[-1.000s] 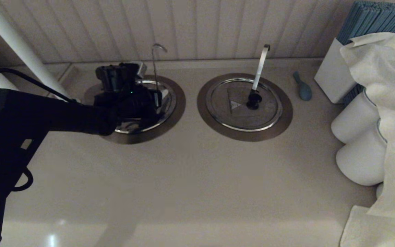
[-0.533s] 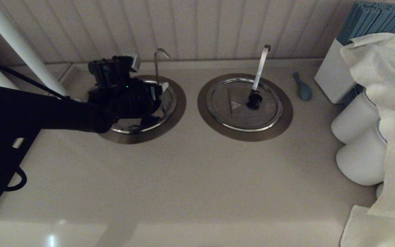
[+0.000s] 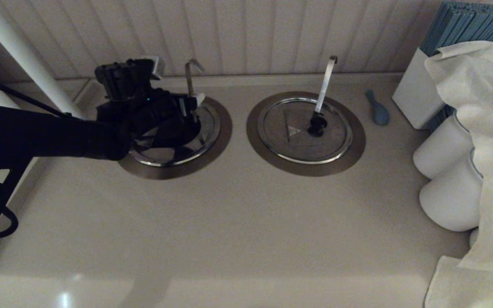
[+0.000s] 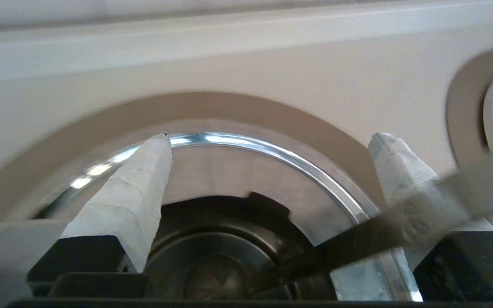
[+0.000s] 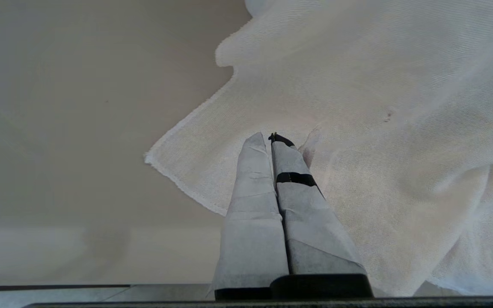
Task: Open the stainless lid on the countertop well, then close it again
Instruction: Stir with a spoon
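The countertop well [image 3: 178, 171] shows its dull-brown ring and shiny rim at the back left of the counter. My left gripper [image 3: 191, 107] hangs over it, open, with nothing between its fingers [image 4: 144, 188]. In the left wrist view the stainless lid [image 4: 229, 171] shows only its flat rear half, inside the bright rim. Nearer the camera the well gapes dark, with a round vessel [image 4: 212, 265] inside. I cannot make out the flap and knob. The thin hooked rod [image 3: 188, 79] stands beside one fingertip and crosses in front of that finger [image 4: 400, 222]. My right gripper [image 5: 271, 137] is shut and parked over a white cloth.
The twin lid [image 3: 298, 141], with a pale flat handle [image 3: 325, 83] and black knob, lies shut to the right. A blue spoon [image 3: 378, 112], a white box of blue sticks [image 3: 417, 94], white cylinders [image 3: 443, 149] and draped cloth [image 3: 486, 128] crowd the right side. A white pipe [image 3: 24, 55] slants at the back left.
My left arm has drawn back and to the left over the well, uncovering more of its front rim. The hooked rod has shifted slightly left with it.
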`<state>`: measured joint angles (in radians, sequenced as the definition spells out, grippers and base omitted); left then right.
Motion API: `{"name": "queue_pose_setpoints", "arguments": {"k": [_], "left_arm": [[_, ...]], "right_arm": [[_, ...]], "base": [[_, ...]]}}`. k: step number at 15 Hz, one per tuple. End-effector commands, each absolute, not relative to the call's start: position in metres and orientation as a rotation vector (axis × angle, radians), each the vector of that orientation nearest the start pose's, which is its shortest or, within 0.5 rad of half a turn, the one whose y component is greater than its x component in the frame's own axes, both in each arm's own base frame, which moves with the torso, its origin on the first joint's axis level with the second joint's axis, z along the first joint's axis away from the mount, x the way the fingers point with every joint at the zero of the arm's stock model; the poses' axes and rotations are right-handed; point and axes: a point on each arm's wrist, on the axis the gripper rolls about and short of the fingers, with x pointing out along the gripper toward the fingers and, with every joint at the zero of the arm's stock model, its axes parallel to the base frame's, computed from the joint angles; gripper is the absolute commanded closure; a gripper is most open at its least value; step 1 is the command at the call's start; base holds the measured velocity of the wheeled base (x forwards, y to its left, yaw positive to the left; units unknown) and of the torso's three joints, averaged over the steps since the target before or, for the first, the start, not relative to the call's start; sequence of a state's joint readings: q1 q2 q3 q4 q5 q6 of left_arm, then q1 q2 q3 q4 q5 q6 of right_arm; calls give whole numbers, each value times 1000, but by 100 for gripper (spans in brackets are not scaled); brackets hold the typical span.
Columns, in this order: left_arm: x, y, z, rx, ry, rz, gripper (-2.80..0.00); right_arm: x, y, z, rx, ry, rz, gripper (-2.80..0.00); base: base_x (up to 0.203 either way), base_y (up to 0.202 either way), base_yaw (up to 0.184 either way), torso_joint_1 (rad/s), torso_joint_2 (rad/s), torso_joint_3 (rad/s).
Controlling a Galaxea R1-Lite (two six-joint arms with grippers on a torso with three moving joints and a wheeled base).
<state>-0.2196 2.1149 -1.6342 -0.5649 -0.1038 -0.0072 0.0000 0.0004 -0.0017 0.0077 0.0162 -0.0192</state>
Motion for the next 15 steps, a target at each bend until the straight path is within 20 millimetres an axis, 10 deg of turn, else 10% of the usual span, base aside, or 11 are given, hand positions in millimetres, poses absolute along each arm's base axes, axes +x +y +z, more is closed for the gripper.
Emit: {"name": "queue_pose_setpoints", "arguments": {"k": [1, 15], "left_arm": [[437, -98, 252, -13, -90, -320, -280], [463, -129, 240, -62, -168, -189, -280]], "right_arm": [[-23, 0, 75, -20, 6, 17, 0], [-23, 0, 75, -20, 6, 17, 0]], "base": [[0, 0, 0, 0, 0, 0], [0, 0, 0, 0, 0, 0]]}}
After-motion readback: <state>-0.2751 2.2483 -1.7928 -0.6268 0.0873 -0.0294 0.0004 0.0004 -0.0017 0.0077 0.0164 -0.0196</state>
